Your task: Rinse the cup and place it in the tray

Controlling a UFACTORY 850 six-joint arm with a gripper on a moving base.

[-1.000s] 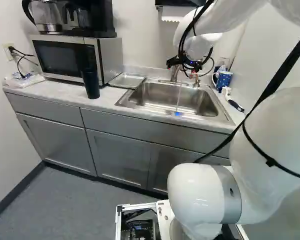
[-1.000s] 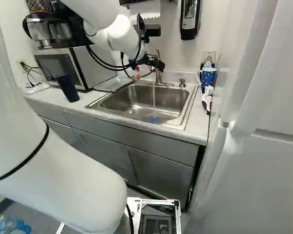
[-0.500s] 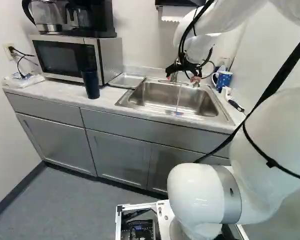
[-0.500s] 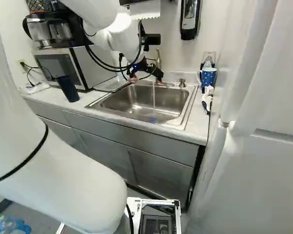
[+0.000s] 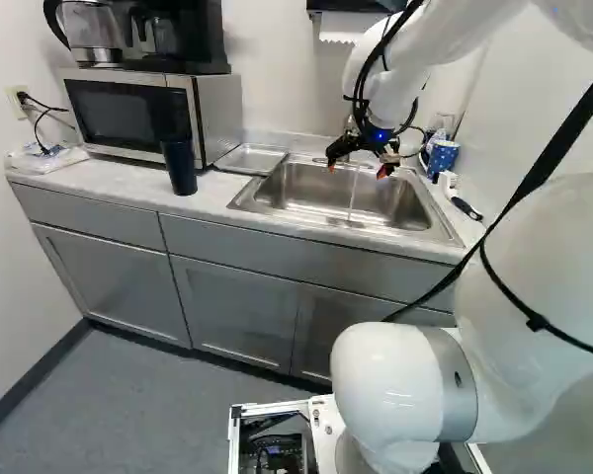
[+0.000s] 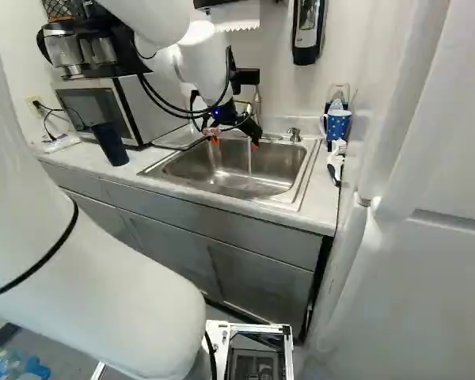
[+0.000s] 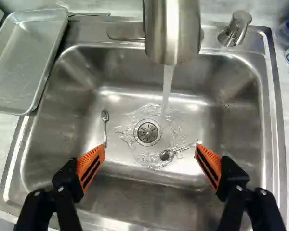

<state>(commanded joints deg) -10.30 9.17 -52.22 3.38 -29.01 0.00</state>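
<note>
You have one drain (image 7: pixel 147 132), one tap (image 7: pixel 160 33) at its twelve o'clock, two spoons (image 7: pixel 105 117) at nine and four, one tray (image 7: pixel 24 62), tumbler (image 5: pixel 180 166), mug (image 6: pixel 337 125).

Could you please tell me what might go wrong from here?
The open fingers could knock the faucet if they advance. Running water might wet them if they go lower. The two spoons in the sink may get in the way of a cup set down there.
</note>
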